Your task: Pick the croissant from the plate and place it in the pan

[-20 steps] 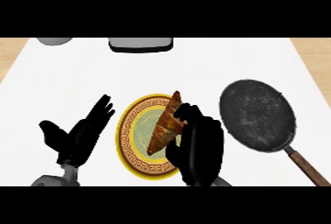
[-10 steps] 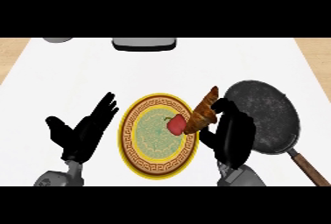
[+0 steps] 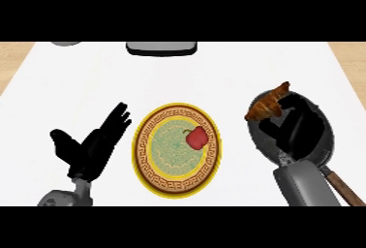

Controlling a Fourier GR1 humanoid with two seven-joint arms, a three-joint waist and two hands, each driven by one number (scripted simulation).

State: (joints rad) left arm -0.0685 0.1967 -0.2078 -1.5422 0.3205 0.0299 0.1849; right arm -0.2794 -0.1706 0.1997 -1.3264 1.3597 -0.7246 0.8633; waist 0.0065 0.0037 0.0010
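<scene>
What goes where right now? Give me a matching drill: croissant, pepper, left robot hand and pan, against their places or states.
1 croissant
2 pepper
3 left robot hand
4 pan

A on the plate
B right of the plate, under the right robot hand
C held over the pan
D open, left of the plate

Pairs: 1-C, 2-A, 3-D, 4-B.
</scene>
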